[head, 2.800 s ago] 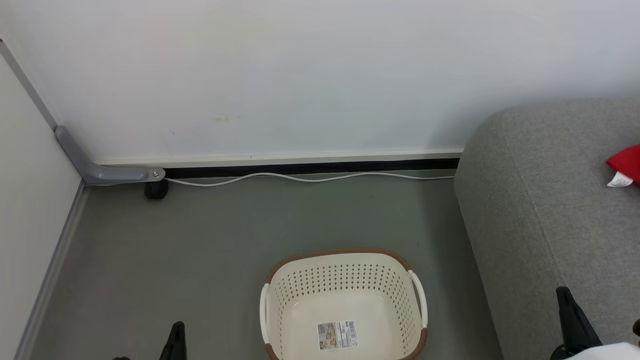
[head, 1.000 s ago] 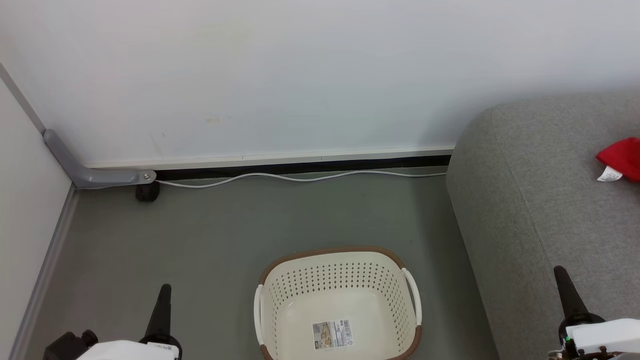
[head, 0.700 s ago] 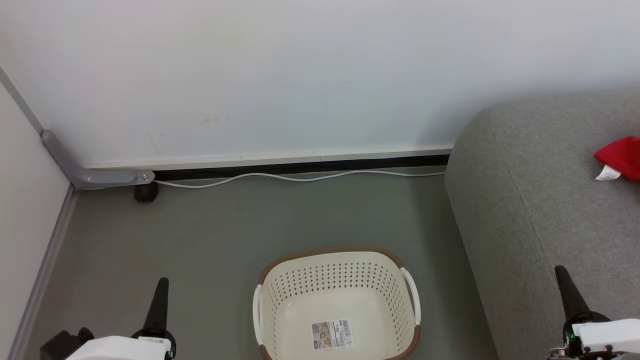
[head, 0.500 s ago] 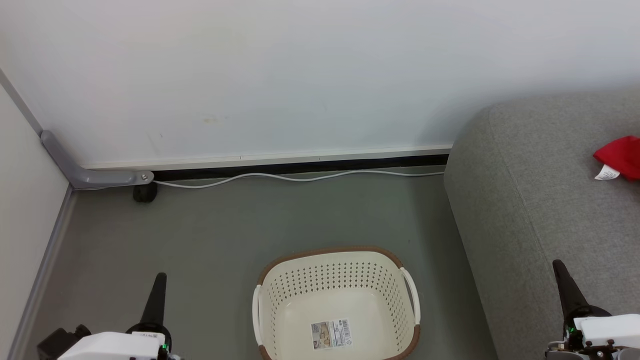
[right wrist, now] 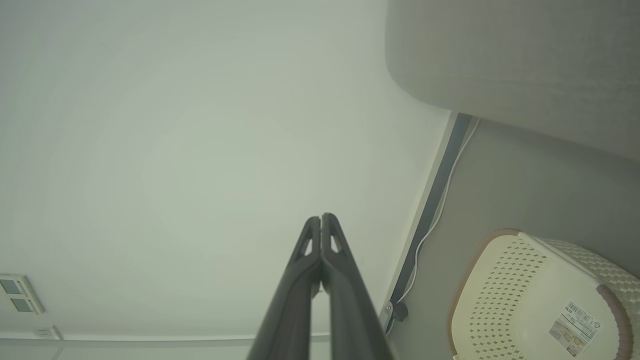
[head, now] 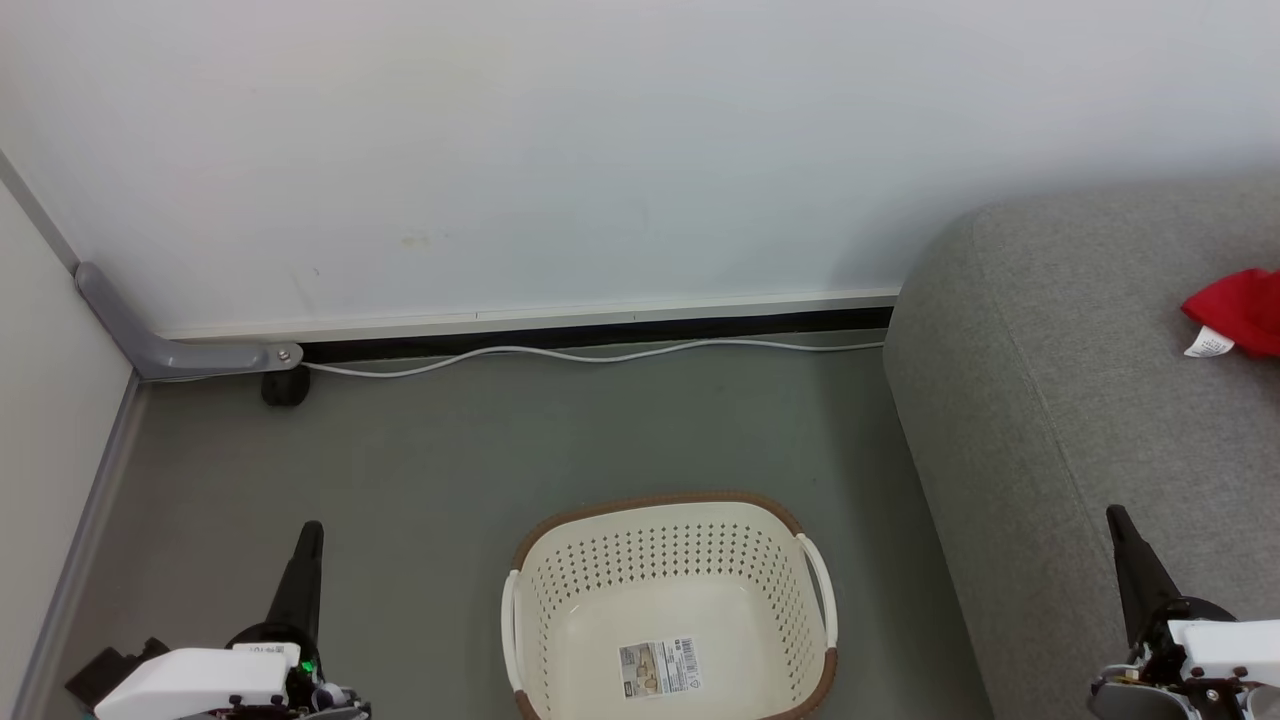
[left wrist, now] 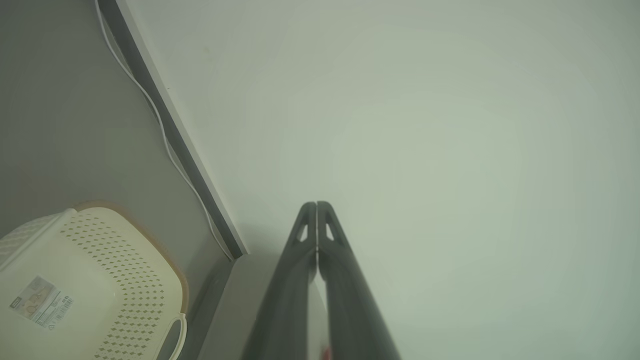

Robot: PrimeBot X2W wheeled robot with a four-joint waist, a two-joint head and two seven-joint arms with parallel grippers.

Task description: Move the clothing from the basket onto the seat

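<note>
The cream basket point(head: 810, 585) with a brown rim stands on the floor at the bottom middle of the head view, holding nothing but a paper label point(head: 657, 668). It also shows in the left wrist view as the basket point(left wrist: 125, 280) and in the right wrist view as the basket point(right wrist: 505, 285). Red clothing point(head: 1240, 305) with a white tag lies on the grey seat point(head: 1050, 400) at the right edge. My left gripper point(head: 310, 530) is shut, left of the basket. My right gripper point(head: 1117, 516) is shut, over the seat's front. Both wrist views show fingers pressed together: left gripper point(left wrist: 316, 204), right gripper point(right wrist: 320, 216).
A white wall runs along the back, with a white cable point(head: 600, 355) on the grey-green floor at its base. A grey bracket point(head: 190, 352) and a black caster point(head: 284, 390) sit in the left corner. Open floor lies between the basket and the wall.
Both grippers have risen a little in the head view. The whole picture has shifted slightly left as the camera moved. The basket and the clothing stay in place.
</note>
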